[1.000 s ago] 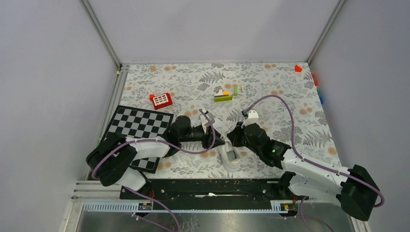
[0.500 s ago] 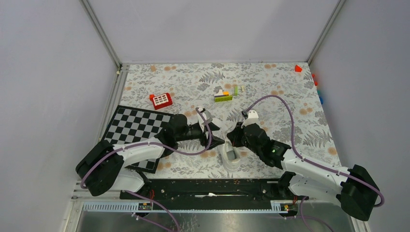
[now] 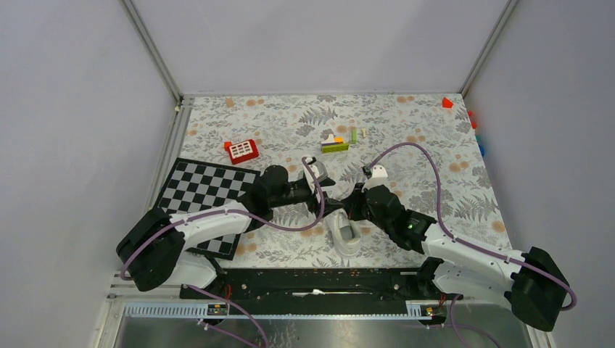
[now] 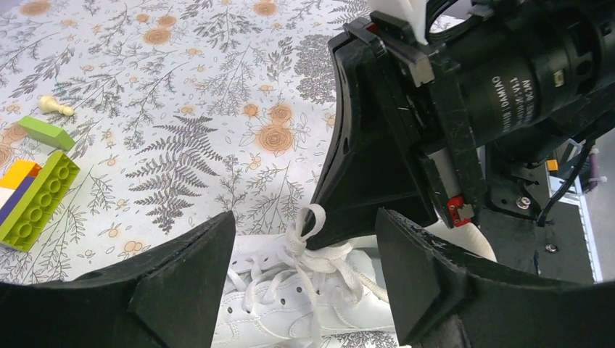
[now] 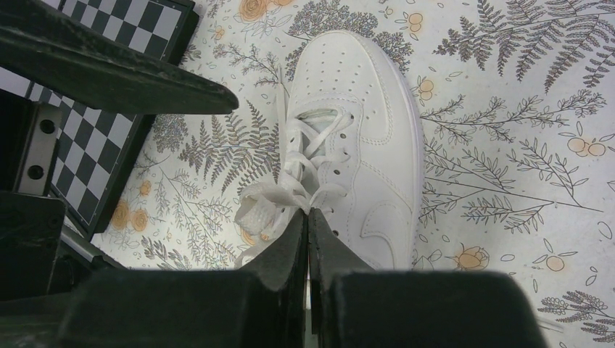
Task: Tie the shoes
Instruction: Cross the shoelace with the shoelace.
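Note:
The shoe (image 3: 346,235), a white low-top sneaker, lies on the flowered cloth between the two arms with its toe pointing away from the bases. My right gripper (image 5: 307,214) is shut, pinching the white lace (image 5: 284,194) at the knot over the tongue. A loop (image 4: 313,220) of that lace curls round its tip in the left wrist view. My left gripper (image 4: 304,255) stands open just above the shoe (image 4: 290,308), its fingers (image 4: 170,286) either side of the laces and touching none of them. In the top view the two grippers meet over the shoe's upper end.
A checkerboard (image 3: 207,190) lies at the left, partly under the left arm. A red block (image 3: 241,150) and a small pile of coloured bricks (image 3: 335,143) sit further back. Green bricks (image 4: 36,196) and a small pale pawn (image 4: 54,106) lie beyond the shoe.
My left gripper has opened wide and let go of the lace, and its arm has shifted slightly away from the near edge. The right gripper has stayed shut in place.

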Available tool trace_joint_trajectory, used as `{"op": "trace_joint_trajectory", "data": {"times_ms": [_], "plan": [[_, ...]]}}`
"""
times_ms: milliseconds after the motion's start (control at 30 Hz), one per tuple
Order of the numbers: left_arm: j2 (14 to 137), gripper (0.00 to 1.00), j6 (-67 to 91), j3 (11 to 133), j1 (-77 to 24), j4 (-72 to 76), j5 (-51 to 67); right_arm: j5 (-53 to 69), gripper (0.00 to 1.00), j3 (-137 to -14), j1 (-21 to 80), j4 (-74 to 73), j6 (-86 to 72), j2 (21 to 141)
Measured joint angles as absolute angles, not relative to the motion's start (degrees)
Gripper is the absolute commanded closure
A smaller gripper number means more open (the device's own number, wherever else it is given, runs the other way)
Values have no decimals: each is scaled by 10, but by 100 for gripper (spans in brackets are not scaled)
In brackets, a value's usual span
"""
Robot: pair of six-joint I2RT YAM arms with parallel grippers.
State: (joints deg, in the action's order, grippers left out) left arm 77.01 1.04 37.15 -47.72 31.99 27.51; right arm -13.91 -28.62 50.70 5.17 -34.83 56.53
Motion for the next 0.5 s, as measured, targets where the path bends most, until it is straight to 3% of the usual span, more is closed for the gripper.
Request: {"op": "trace_joint_trajectory", "data": {"times_ms": [233,500], "plan": [[797,26,-6,392,-482,299,267,-139,100,-286,507,52,-348,565],[805,41,-11,396,-484,297,266,-139,100,-286,507,52,-348,565]]}}
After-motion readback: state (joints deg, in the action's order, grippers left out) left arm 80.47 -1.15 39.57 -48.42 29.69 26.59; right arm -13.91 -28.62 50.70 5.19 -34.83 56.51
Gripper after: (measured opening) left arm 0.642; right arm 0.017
